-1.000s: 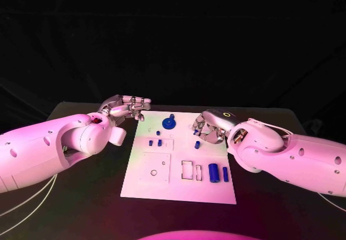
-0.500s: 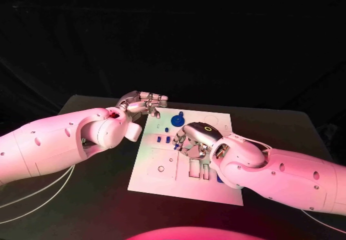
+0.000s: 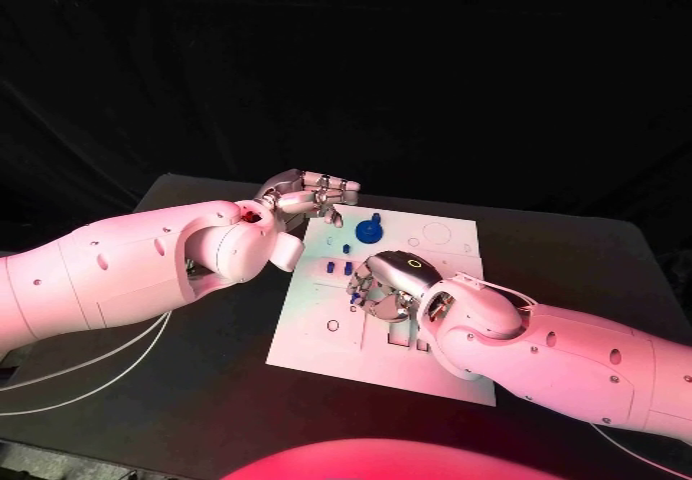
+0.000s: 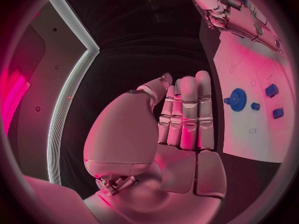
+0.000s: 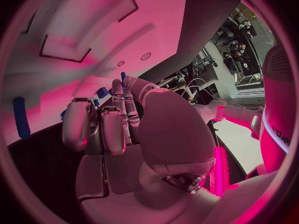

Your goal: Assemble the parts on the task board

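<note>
The white task board lies in the middle of the black table. A blue gear stands near its far edge, with two small blue pegs a little nearer. My right hand hovers low over the board's middle, fingers curled down, with a small blue part at its fingertips. The right wrist view shows those curled fingers over the board, with blue bits among them. My left hand hangs by the board's far left corner. Its fingers are straight and hold nothing.
A long blue cylinder lies on the board beside my right hand. The left wrist view shows the gear and several small blue pieces on the board. My right forearm covers the board's near right part. Black table surrounds the board.
The head camera has shifted. My right hand has moved from the board's right side to above its middle, carrying the small blue part. The left hand stays by the far left corner.
</note>
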`<act>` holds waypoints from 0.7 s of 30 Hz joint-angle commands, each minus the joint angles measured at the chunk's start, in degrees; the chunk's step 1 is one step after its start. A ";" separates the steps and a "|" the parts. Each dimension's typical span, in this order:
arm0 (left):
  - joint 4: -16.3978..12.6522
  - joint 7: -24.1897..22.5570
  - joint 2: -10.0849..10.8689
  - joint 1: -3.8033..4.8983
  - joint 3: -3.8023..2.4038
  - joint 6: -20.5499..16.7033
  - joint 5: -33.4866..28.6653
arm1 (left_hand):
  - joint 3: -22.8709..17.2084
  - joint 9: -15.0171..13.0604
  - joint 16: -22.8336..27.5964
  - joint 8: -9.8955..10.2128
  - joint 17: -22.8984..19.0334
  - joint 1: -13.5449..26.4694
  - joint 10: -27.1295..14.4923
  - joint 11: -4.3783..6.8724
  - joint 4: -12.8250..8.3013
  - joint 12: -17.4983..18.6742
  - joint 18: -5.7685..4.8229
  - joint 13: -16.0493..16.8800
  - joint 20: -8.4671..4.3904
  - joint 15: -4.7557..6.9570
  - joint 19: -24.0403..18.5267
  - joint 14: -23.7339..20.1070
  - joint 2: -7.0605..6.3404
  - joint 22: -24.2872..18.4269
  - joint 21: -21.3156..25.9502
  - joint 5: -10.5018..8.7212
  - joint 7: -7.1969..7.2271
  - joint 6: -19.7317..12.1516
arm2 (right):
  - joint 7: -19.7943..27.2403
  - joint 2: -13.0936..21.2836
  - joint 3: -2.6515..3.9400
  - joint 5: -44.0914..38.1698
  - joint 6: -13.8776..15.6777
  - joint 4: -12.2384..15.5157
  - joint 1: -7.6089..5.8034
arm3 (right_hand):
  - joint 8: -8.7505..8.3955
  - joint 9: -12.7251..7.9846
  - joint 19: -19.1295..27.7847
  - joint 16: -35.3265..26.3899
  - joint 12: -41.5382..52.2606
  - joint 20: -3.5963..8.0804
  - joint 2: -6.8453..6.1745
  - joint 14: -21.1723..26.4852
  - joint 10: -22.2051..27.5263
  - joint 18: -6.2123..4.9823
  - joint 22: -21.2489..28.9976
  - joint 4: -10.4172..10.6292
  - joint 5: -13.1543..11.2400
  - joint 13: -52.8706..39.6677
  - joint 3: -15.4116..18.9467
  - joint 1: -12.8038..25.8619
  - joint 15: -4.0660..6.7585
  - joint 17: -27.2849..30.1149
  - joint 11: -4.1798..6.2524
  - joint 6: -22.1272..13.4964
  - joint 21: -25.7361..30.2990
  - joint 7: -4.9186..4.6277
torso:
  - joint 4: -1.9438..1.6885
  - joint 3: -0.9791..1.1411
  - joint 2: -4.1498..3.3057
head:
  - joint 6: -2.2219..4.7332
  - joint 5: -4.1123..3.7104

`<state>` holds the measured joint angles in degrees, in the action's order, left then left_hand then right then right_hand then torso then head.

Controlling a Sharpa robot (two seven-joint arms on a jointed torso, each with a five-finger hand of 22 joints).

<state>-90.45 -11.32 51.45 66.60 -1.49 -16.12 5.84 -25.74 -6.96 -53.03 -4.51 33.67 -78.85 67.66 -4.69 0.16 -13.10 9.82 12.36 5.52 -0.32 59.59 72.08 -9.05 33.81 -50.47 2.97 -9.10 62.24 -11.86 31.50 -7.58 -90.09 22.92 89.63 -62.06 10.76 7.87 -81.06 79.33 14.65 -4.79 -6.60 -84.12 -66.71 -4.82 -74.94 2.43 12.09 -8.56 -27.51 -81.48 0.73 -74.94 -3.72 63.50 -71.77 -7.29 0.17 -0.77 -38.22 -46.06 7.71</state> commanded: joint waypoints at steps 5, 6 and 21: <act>-0.19 -0.27 -0.16 0.09 -0.05 1.04 -0.31 | 0.01 0.05 0.07 0.22 -0.05 -0.18 -0.44 -0.01 -0.23 -0.27 0.70 0.08 -0.02 0.03 0.32 -0.36 0.23 -0.05 0.36 -0.06 -0.07 -0.44 | 0.62 -0.41 -0.08 -0.18 -2.95 -0.49 0.43 | 0.28 0.10 -0.23 0.06 -0.34 -0.17 0.01 -3.12 -0.18 0.82 -5.01 -0.25 0.20 -0.02 0.07 0.37 0.26 -0.81 0.21 0.34 0.02 -0.21 | -0.01 0.04 0.09 | -0.54 0.43; -0.19 -0.26 -0.16 0.09 -0.05 1.04 -0.31 | 0.01 0.05 0.07 0.22 -0.05 -0.18 -0.44 -0.01 -0.23 -0.27 0.70 0.08 -0.02 0.03 0.32 -0.36 0.23 -0.05 0.36 -0.06 -0.07 -0.44 | 0.58 -0.43 -0.10 -0.19 -3.10 -0.55 0.49 | 0.28 0.10 -0.23 0.06 -0.34 -0.17 0.01 -3.12 -0.18 0.82 -5.01 -0.25 0.20 -0.02 0.07 0.37 0.26 -0.81 0.21 0.34 0.02 -0.21 | 0.02 0.02 0.08 | -0.54 0.50; -0.20 -0.15 -0.15 0.09 -0.05 1.29 -0.31 | 0.06 0.08 0.13 0.22 -0.14 -0.16 -0.51 -0.04 -0.24 -0.30 0.70 0.10 0.01 0.00 0.31 -0.43 0.25 -0.09 0.42 -0.06 -0.10 -0.48 | -0.25 -0.58 -0.19 -0.73 -4.40 -1.12 0.86 | 0.24 0.11 -0.19 0.05 -0.40 -0.18 0.04 -3.12 -0.15 0.80 -4.97 -0.26 0.21 0.00 0.10 0.46 0.25 -0.80 0.19 0.30 0.12 -0.23 | -0.01 0.01 0.04 | -0.82 0.84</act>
<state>-90.48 -11.27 51.42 66.61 -1.49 -15.95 5.81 -25.75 -6.97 -53.03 -4.53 33.63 -78.85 67.66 -4.69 0.16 -13.10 9.81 12.36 5.52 -0.31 59.59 72.08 -9.05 33.81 -50.35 2.97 -9.10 62.24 -11.84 30.99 -7.71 -90.13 20.18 88.53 -61.33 10.83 7.91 -81.05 79.33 14.42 -4.79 -6.60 -84.12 -67.07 -4.82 -74.92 2.44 12.08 -8.57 -27.51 -81.48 0.73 -74.93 -3.70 63.62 -71.77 -7.42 0.16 -0.75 -38.16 -46.81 8.46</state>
